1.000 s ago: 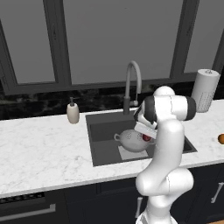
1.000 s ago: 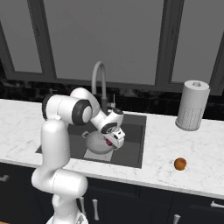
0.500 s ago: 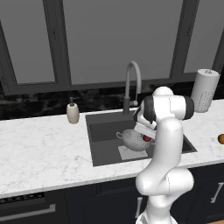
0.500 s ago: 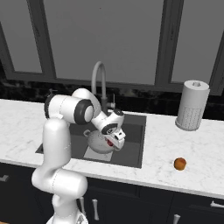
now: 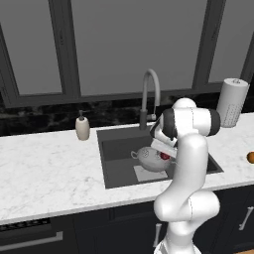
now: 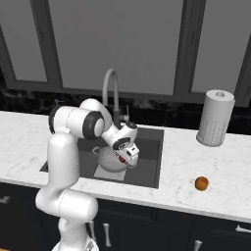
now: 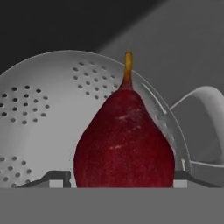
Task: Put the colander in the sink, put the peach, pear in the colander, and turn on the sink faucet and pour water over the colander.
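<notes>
There, the dark red pear [image 7: 124, 144] sits in the colander [image 7: 39, 118], stem pointing up in the hand view, long axis along it. The gripper [image 7: 122, 177] fingers flank it, spread slightly wider than the fruit; contact unclear. The colander rests in the sink [image 5: 114, 168]; the peach [image 6: 201, 183] lies on the counter [image 6: 196, 162], well apart.

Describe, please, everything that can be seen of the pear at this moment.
The pear is dark red with fine speckles, a smooth skin, and a short yellow-brown stem at its narrow top. In the hand view it points stem up, its wide end between the two tips of the pincer, inside the colander. Whether the tips press it cannot be told. In the base views it is a small red spot at the colander in the sink.
</notes>
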Motion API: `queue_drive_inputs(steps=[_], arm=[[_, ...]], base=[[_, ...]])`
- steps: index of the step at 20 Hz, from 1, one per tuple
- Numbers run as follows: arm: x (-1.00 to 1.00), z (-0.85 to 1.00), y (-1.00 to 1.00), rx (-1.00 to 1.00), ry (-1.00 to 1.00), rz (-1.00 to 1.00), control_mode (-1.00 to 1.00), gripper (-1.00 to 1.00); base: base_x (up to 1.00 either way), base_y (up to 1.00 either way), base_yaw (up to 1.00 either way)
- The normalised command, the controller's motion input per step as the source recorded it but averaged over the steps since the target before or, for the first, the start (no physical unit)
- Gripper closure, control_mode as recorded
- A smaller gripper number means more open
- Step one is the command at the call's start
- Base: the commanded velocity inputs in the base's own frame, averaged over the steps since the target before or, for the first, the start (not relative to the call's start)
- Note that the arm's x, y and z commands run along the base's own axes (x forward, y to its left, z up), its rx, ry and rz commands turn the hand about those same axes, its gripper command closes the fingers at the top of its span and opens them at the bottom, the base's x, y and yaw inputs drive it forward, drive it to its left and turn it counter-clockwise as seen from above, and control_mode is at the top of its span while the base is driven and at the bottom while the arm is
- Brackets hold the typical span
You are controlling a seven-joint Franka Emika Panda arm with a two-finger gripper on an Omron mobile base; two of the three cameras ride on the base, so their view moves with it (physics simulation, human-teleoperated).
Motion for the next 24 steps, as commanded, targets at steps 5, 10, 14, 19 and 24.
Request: queue_drive_inputs(steps=[5,10,14,19,24], arm=[[0.00,0.00,0.00,0.00,0.00,0.00,-1.00,-1.00],[-0.08,0.12,0.00,-0.01,-0.10,0.00,-1.00,-1.00],[-0.17,0.54,0.00,-0.07,-0.16,0.00,-1.00,-1.00],[-0.32,0.62,-0.13,-0.09,-0.12,0.00,-1.00,-1.00],[-0.49,0.65,-0.33,-0.06,-0.10,0.00,-1.00,-1.00]], base=[[0.00,0.00,0.00],[0.00,0.00,0.00],[0.00,0.00,0.00],[0.00,0.00,0.00],[0.00,0.00,0.00]])
